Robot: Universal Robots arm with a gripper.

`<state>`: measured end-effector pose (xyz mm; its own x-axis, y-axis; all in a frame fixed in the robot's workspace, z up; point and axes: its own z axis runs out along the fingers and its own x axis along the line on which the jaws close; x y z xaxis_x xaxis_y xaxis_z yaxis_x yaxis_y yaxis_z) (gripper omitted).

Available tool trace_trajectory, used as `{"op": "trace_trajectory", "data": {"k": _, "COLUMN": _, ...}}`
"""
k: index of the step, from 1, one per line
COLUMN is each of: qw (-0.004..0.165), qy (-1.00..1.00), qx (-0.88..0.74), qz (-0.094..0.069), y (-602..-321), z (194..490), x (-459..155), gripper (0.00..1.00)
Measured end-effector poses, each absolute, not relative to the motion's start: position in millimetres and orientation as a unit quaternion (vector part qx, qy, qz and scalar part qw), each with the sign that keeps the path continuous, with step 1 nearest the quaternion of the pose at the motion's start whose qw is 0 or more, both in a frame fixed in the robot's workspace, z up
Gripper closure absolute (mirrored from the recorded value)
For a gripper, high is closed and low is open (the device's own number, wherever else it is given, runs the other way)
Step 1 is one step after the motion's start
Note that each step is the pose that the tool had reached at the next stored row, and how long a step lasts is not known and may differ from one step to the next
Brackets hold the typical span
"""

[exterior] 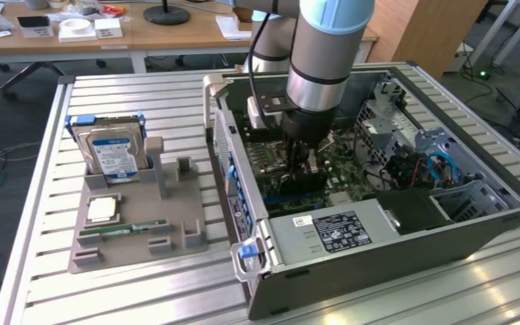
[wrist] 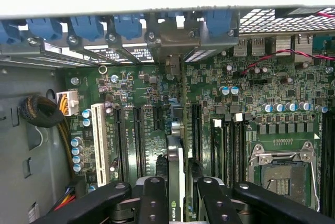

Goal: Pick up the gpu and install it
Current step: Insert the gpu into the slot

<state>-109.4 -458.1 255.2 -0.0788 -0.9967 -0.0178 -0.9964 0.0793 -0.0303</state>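
While my claw (wrist: 177, 195) pinches the gpu (wrist: 176, 177) on edge, deep inside the computer case (exterior: 351, 254) above the motherboard (wrist: 246, 109), I judge the card must stay upright and square over its slot

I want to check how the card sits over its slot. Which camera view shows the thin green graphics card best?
The wrist view: the thin green graphics card with its dark face stands edge-on between the tool's black fingers, above the motherboard slots. In the exterior view, only a dark piece of it appears under the arm, inside the open computer case.
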Motion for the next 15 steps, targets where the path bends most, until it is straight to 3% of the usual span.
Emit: {"op": "trace_trajectory", "data": {"k": 15, "qw": 0.017, "qy": 0.734, "qx": -0.678, "qz": -0.005, "y": -459.0, "z": 255.1, "x": -109.4, "gripper": 0.74}}
